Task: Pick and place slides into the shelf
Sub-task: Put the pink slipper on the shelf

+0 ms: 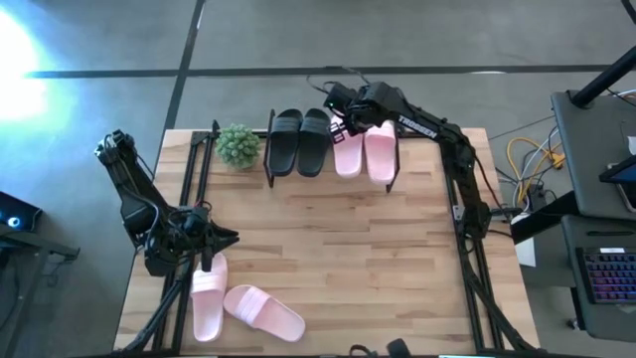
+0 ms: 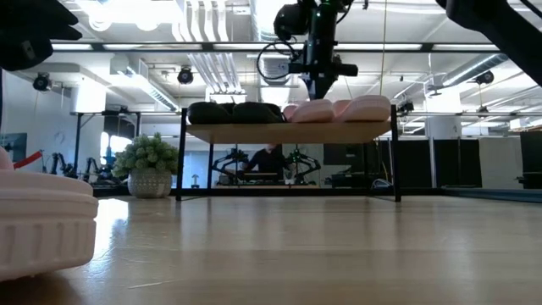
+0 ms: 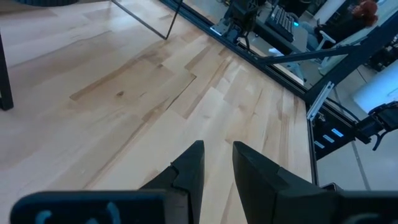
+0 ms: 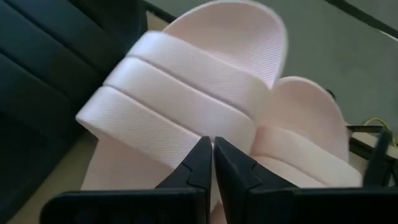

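The shelf [image 1: 298,177] stands at the table's far edge. On its wooden top lie two black slides [image 1: 298,141] and two pale pink slides [image 1: 364,151], side by side. My right gripper [image 1: 345,121] hangs over the left one of these pink slides [image 4: 180,87], its fingers shut just above the wide strap. Two more pink slides [image 1: 209,293] [image 1: 264,312] lie flat on the table near the left near corner. My left gripper [image 1: 206,242] hovers open just beyond them, over bare wood [image 3: 155,93]. My right gripper [image 4: 213,149] points down at the near edge of the pink slide's strap [image 4: 186,134] with shut fingers. Whether the fingertips touch the strap, I cannot tell. The slide rests flat on the shelf top [image 2: 288,131].
A small potted plant [image 1: 238,145] stands on the table left of the shelf. Black frame rails [image 1: 189,179] run along the table's left and right edges. The table's middle [image 1: 338,249] is bare wood. Cables and a keyboard lie off the table to the right.
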Controlling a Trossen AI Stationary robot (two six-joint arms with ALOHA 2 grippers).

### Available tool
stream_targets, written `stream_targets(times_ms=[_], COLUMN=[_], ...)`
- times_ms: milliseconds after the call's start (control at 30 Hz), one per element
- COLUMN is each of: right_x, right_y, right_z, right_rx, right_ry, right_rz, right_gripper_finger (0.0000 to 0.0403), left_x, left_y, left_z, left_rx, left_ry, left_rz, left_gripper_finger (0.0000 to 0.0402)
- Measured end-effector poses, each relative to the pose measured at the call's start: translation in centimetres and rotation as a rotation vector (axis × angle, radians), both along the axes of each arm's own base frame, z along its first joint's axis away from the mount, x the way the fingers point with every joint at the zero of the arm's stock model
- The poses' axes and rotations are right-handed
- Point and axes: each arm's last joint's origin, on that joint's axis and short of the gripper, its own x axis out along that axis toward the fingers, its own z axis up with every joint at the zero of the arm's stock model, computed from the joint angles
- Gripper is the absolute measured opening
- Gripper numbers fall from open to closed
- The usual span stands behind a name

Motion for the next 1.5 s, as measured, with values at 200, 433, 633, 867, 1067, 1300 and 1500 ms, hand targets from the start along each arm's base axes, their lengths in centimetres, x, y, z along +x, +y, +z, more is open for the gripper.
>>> stream_targets(times_ms=[200, 433, 633, 867, 1067, 1300, 1500], right_x=[0.1, -1.1, -1.0, 0.6, 1.0, 0.4, -1.6], right_y=[0.0, -0.3, -0.3, 0.3, 0.3, 1.0, 2.0], right_z=[-0.4, -0.6, -0.7, -0.6, -0.6, 0.8, 4.4], right_rx=[0.017, -0.018, 0.002, 0.041, 0.053, -0.016, -0.136], right_ry=[0.021, 0.150, 0.125, -0.009, -0.060, -0.063, -0.114], right_rz=[0.002, -0.031, -0.032, 0.027, 0.042, 0.027, 0.001], right_gripper_finger=[0.0013, 0.0013, 0.0013, 0.0013, 0.0013, 0.0013, 0.0013], left_x=[0.0, 0.0, 0.0, 0.0, 0.0, 0.0, 0.0], left_y=[0.0, 0.0, 0.0, 0.0, 0.0, 0.0, 0.0], left_z=[0.0, 0.0, 0.0, 0.0, 0.0, 0.0, 0.0], left_rx=[-0.001, -0.001, -0.001, -0.001, -0.001, -0.001, 0.001], left_ry=[0.000, 0.001, 0.001, 0.001, 0.001, 0.001, 0.001], left_rz=[0.000, 0.000, 0.000, 0.000, -0.001, -0.001, -0.002], left_gripper_finger=[0.0070, 0.0070, 0.0070, 0.0070, 0.0070, 0.0070, 0.0070])
